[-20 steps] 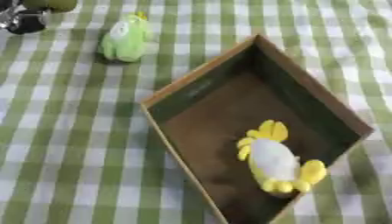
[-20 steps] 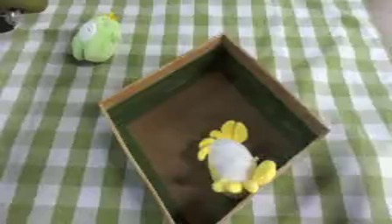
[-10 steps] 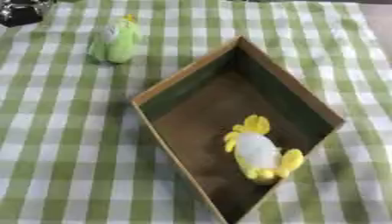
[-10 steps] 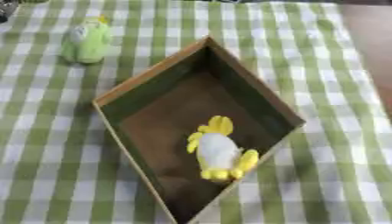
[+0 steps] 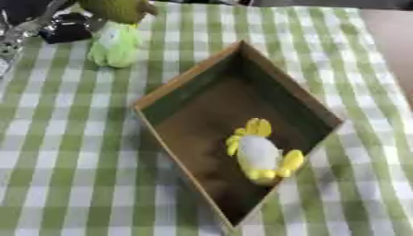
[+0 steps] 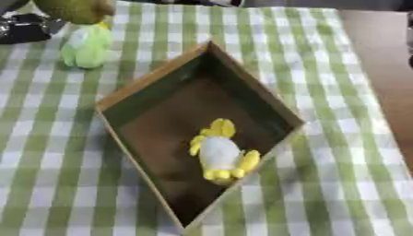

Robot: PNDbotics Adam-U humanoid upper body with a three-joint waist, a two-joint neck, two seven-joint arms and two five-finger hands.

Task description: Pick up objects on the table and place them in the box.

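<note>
A brown cardboard box [image 5: 184, 85] stands open, turned cornerwise, in the middle of the green-checked cloth. On its floor lies a yellow and white plush toy [image 5: 260, 154]. Outside it, a light green plush toy [image 5: 115, 44] sits on the cloth at the far left, apart from the box. Right behind that toy is an olive-green rounded thing [image 5: 119, 8], touching or overlapping its top. Black and silver parts of my left hand [image 5: 63, 28] show at the upper left corner, beside the green toy. My right hand is in neither view.
The green and white checked cloth [image 5: 73, 152] covers the table. Bare brown tabletop [image 6: 379, 69] shows along the right edge. Dark objects line the far edge.
The whole picture has shifted left, so the camera has moved. More of the far table edge and the olive-green thing now show. The toys and box lie as before.
</note>
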